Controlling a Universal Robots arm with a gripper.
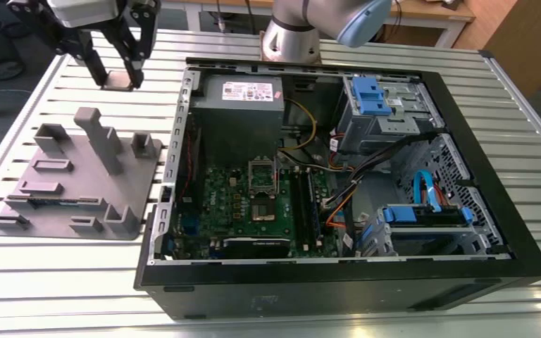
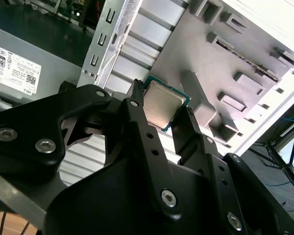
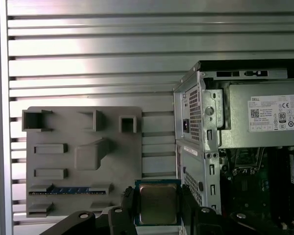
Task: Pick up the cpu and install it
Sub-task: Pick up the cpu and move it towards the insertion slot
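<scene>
The gripper (image 3: 158, 196) is pinching the one cpu (image 3: 158, 203) by two opposite edges. Its two black fingers (image 2: 137, 117) are standing only as far apart as the chip is wide and pressing on its sides. The pale metal top is facing both wrist views. The chip is hanging clear above the slatted metal table (image 1: 54, 296), over the strip between the one grey tray (image 1: 73, 183) and the one open computer case (image 1: 346, 282). In the exterior view it is sitting off the case's far corner on that view's left. Inside the case, one green motherboard (image 1: 242, 211) is lying flat, carrying one dark socket frame (image 1: 263, 184), with one grey power supply (image 1: 242, 98) beyond it.
</scene>
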